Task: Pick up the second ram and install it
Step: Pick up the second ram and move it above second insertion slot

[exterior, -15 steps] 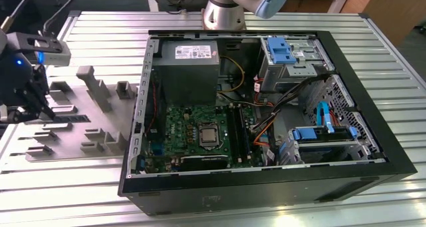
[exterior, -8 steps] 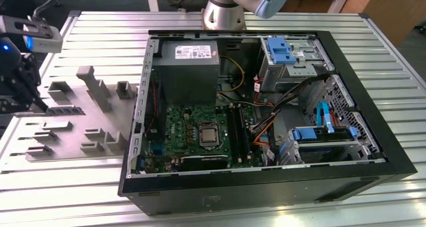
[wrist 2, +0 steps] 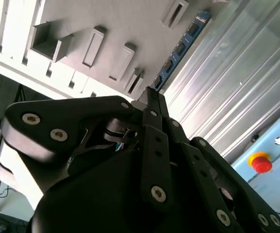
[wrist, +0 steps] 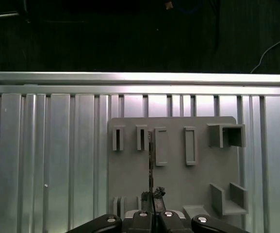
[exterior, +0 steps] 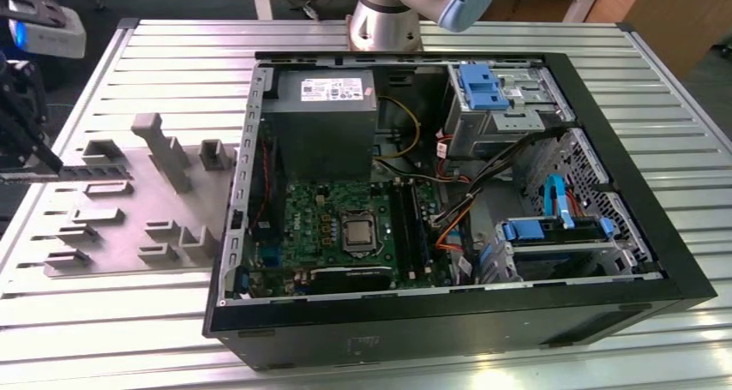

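The second ram (wrist 2: 181, 46) is a narrow blue board with dark chips, and my gripper (wrist 2: 152, 94) is shut on its near end. In the exterior view the gripper (exterior: 40, 169) hangs at the far left, holding the ram (exterior: 92, 174) level just above the grey fixture plate (exterior: 137, 201). In the first wrist view the ram (wrist: 150, 160) shows edge-on, reaching out from the gripper (wrist: 153, 196) over the plate's holders. The green motherboard (exterior: 343, 227) with its black slot rails (exterior: 412, 227) lies inside the open computer case, well to the exterior view's right of the gripper.
The open black case (exterior: 458, 313) holds a grey power supply (exterior: 326, 90), loose cables and blue drive brackets (exterior: 537, 231). The arm's base (exterior: 383, 21) stands behind the case. The ribbed metal table (exterior: 103, 321) carries everything. A red button (wrist 2: 261, 162) sits beyond the table.
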`<state>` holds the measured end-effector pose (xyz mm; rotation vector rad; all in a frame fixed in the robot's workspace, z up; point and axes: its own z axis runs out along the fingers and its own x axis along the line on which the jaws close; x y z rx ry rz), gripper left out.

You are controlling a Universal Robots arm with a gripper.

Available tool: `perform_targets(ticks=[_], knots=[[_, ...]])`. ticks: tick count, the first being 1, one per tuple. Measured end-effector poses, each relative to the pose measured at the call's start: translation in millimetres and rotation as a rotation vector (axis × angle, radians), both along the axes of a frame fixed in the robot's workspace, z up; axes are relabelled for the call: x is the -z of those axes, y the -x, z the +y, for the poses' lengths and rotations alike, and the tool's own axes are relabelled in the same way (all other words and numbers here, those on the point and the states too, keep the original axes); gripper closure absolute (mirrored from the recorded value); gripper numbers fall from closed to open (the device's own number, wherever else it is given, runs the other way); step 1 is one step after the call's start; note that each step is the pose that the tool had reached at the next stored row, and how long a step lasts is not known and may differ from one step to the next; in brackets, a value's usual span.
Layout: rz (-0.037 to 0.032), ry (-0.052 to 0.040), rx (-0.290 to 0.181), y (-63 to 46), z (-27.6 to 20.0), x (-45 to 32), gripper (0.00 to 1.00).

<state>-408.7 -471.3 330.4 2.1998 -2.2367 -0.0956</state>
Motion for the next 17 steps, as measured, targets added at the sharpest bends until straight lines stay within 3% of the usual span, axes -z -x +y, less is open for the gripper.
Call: perform_targets(ticks=[7, 12, 17], knots=[[0.0001, -0.0022, 0.0, 0.0, 0.0, -31.1, 0.89], [0.0001, -0.0043, 0.0, 0.0, 0.0, -49.1, 0.89], [0.0, -0.0052, 0.0, 0.0, 0.0, -52.2, 0.89]])
